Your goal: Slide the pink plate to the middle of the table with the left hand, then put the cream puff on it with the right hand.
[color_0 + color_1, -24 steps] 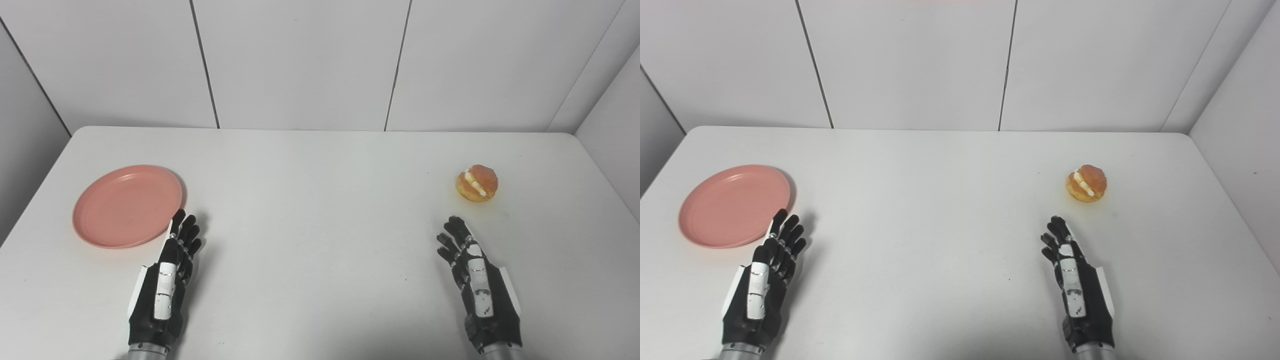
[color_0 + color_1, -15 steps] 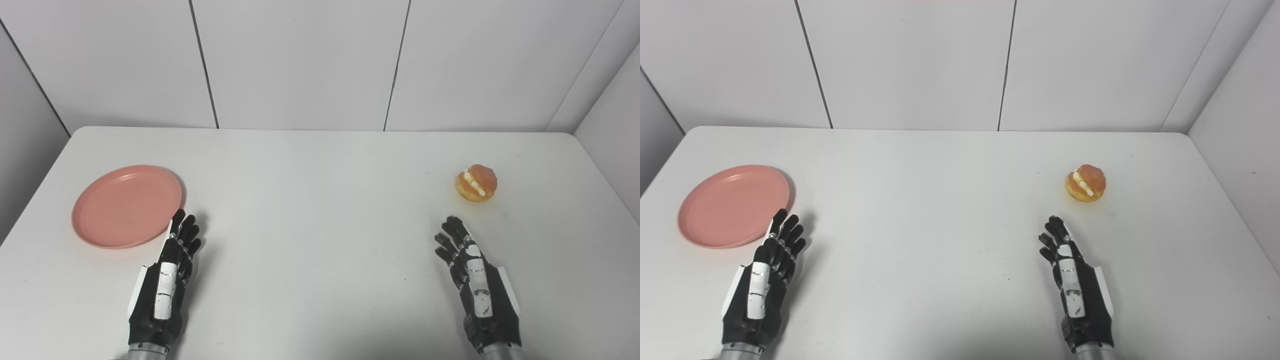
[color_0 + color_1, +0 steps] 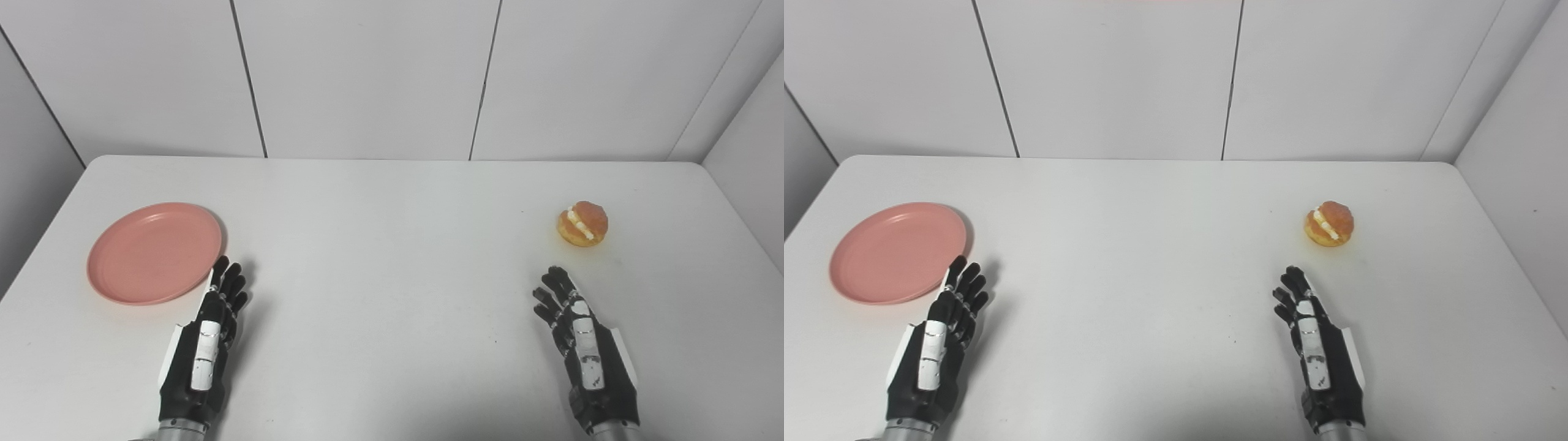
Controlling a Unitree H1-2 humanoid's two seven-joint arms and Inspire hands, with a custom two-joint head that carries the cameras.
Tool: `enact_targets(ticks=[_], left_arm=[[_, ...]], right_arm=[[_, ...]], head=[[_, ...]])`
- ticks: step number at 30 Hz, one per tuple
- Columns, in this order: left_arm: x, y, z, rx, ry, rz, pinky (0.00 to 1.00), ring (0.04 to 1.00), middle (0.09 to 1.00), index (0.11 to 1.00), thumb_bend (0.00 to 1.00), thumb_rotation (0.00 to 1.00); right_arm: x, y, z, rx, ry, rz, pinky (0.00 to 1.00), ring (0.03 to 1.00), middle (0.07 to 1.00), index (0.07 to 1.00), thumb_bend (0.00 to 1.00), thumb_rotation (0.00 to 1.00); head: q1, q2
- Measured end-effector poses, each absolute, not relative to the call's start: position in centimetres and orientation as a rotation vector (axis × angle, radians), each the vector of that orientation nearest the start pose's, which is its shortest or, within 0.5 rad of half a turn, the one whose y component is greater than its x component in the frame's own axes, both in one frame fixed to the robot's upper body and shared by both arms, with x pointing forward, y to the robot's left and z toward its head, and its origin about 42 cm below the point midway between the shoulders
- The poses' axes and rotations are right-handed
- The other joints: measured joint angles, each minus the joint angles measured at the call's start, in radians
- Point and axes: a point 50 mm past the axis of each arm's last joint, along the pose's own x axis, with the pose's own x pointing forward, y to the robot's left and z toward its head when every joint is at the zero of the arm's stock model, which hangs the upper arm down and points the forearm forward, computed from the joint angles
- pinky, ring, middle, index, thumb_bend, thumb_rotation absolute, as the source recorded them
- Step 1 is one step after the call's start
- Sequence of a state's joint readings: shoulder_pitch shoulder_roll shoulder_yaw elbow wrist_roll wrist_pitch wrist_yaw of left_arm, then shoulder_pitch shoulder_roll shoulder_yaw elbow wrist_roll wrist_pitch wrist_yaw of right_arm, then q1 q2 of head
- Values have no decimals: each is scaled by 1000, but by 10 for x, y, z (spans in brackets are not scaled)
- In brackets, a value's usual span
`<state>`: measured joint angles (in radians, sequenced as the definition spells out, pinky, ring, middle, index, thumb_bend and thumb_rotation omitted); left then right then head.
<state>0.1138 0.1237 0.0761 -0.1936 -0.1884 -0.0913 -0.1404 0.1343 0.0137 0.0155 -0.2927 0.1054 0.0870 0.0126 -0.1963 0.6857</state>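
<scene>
On the white table (image 3: 392, 245), we see the pink plate (image 3: 154, 253) far to the left of centre and the cream puff (image 3: 582, 223) far to the right. Our left hand (image 3: 205, 346) rests just beside the plate's near rim, fingers extended, empty. Our right hand (image 3: 582, 343) lies near the puff, apart from it, likewise open and empty.

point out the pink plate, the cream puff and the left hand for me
pink plate (image 3: 153, 252), left eye view, centre of its flat inside
cream puff (image 3: 583, 223), left eye view, middle, by the cream line
left hand (image 3: 205, 346), left eye view, back of the hand
</scene>
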Motion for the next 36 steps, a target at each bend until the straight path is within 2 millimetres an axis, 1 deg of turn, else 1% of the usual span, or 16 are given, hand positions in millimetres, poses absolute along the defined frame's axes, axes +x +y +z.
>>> enact_targets(ticks=[6,10,30,31,33,35,36], left_arm=[[244,267,132,-8,-193,-61,1000,999,1000,1000,787,972],[244,266,132,9,-193,-63,1000,998,1000,1000,803,961],[244,267,132,11,-193,-65,1000,990,994,1000,782,972],[244,267,132,11,-193,-65,1000,991,994,1000,784,970],[244,267,131,9,-193,-65,1000,991,994,1000,786,961],[244,265,129,3,-196,-64,1000,984,989,1000,762,955],[244,263,126,-2,-200,-62,1000,978,983,999,750,949]], right_arm=[[240,-209,136,118,-78,1,912,899,925,908,913,964],[239,-208,136,117,-77,-1,913,899,928,915,912,971],[239,-208,136,122,-75,-11,903,896,929,909,910,976],[239,-208,136,122,-75,-11,904,896,929,910,909,977],[239,-208,135,122,-74,-11,909,899,931,912,906,977],[239,-209,133,123,-70,-9,921,908,939,916,905,984],[239,-211,131,124,-67,-5,933,915,945,921,903,990]], head=[[-2,3],[-2,5],[-2,6],[15,-9],[25,-15],[116,-64],[117,-64]])
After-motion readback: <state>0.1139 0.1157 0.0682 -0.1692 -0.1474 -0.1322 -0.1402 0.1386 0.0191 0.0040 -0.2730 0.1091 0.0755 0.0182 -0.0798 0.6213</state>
